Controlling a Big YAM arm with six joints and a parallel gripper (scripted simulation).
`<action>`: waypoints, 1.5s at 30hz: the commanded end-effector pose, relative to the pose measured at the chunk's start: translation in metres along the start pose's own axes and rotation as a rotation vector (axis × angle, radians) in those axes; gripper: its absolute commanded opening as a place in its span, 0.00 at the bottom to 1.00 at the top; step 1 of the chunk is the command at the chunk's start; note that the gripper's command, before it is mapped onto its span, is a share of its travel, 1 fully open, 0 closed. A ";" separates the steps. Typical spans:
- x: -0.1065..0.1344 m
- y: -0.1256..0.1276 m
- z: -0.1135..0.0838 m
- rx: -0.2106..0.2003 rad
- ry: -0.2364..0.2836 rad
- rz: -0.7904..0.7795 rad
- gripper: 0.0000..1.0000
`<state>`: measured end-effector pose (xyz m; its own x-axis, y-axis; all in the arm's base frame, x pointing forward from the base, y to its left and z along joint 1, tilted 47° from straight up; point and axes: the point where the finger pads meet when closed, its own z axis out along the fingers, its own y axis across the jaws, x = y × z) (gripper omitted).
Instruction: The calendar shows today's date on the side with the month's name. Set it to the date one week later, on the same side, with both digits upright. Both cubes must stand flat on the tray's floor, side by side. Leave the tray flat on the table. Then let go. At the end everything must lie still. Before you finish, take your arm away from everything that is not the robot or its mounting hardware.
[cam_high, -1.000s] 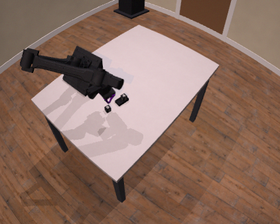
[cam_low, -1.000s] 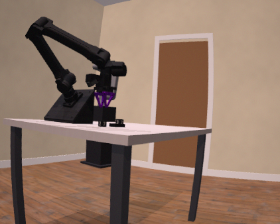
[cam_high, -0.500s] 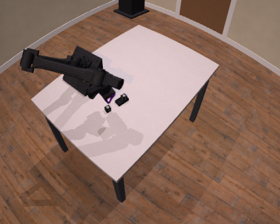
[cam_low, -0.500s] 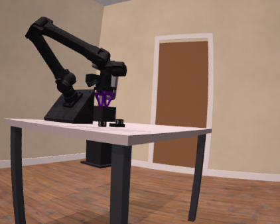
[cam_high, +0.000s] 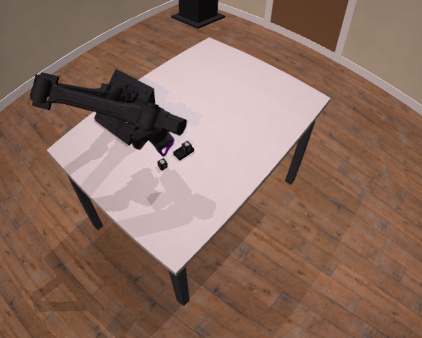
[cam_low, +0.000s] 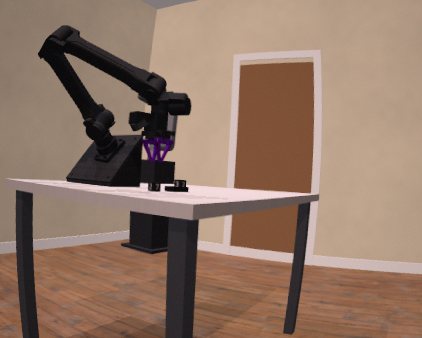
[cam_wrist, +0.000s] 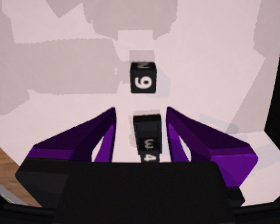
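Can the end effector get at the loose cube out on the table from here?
Probably yes: the loose cube stands alone on the table, nothing over or against it. But the end effector is half closed, with another dark block showing between its fingers, so it would need opening first.
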<state>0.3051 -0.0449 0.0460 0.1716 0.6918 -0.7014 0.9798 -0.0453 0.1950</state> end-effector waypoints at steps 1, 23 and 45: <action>0.000 -0.001 0.005 0.008 -0.009 0.017 0.44; -0.001 -0.001 0.021 0.008 -0.009 -0.001 0.44; -0.001 -0.002 0.050 0.009 -0.009 -0.001 0.44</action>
<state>0.3090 -0.0758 0.0174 0.1924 0.6889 -0.6989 0.9764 -0.0635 0.2063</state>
